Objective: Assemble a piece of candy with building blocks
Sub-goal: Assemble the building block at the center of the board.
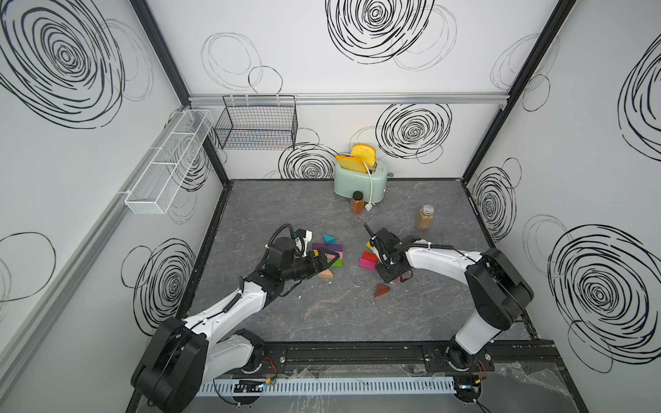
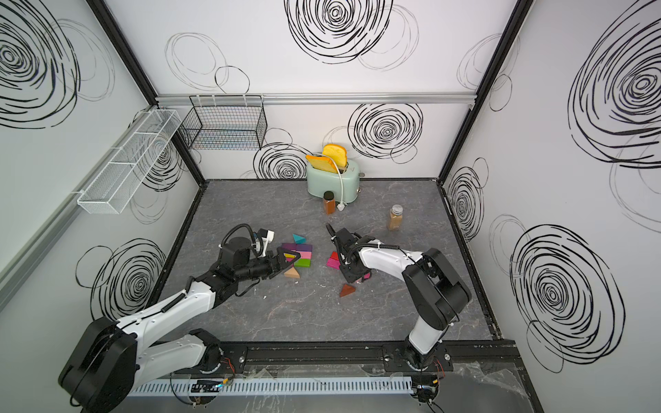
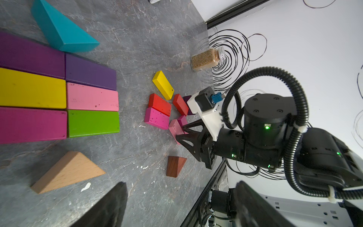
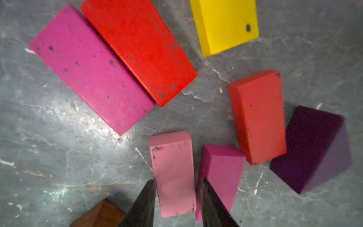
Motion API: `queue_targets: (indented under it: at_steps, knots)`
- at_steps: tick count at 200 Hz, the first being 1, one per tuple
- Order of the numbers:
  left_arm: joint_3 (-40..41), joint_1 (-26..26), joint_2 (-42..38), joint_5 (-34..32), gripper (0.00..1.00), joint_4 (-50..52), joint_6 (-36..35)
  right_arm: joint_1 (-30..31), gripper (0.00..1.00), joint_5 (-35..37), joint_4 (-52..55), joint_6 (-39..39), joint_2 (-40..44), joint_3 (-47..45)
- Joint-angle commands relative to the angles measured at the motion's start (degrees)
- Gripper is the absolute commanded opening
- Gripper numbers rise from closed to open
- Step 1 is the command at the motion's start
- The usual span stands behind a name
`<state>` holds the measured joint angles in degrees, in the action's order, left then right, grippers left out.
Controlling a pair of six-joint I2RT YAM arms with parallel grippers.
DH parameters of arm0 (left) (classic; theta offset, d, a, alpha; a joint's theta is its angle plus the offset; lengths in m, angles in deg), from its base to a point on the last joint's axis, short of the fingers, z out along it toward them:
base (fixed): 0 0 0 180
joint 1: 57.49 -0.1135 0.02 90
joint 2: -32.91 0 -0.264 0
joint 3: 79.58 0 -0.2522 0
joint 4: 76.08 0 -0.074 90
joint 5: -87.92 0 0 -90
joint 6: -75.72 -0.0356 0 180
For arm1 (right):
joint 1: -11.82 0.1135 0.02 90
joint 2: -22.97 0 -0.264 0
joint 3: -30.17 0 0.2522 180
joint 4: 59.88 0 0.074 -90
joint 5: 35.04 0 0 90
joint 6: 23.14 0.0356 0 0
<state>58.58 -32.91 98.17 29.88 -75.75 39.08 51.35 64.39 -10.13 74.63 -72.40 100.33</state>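
Right gripper [image 4: 177, 180] straddles pink brick [image 4: 170, 157]; toaster [image 1: 352, 183] holds two bread slices [image 1: 354, 163].

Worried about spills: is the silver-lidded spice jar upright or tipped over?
Upright: the spice jar stands on its base in both top views, lid uppermost.

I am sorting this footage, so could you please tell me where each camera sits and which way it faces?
Top view: high over the front edge, looking down at the table; left arm and right arm show.
Top view: beside it, same aim; toaster at far wall, both arms.
Left wrist: low on the left arm, facing the right arm across blocks; open left gripper shows.
Right wrist: looking straight down; right gripper straddles the pink block.
Shared: both wrist views show that pink block.
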Motion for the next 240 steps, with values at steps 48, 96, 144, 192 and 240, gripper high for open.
queue_targets:
  at_steps: [48, 96, 144, 192, 240]
  knots:
    - [-1.2, -0.5, -0.1, 1.2, 0.90, -2.3, -1.0, -0.1, 0.48, 2.5, 4.6, 4.2, 6.0, 1.7]
    - [-1.0, -0.6, 0.3, 2.0, 0.90, -3.7, -0.1, -10.1, 0.48, -8.3, -2.9, 11.2, 16.2, -6.0]
    - [-3.4, -0.6, -0.8, 3.7, 0.90, -2.0, -0.9, -9.8, 0.72, -8.8, -26.3, 40.1, 39.2, -28.1]
    - [-4.3, -0.7, -2.0, 3.6, 0.90, -0.5, -1.6, -9.8, 0.74, -12.3, -27.9, 41.8, 34.7, -29.8]
    - [-2.7, -0.7, -2.2, 2.6, 0.90, -2.2, 0.1, -11.1, 0.73, -15.5, -32.2, 41.8, 30.6, -32.4]
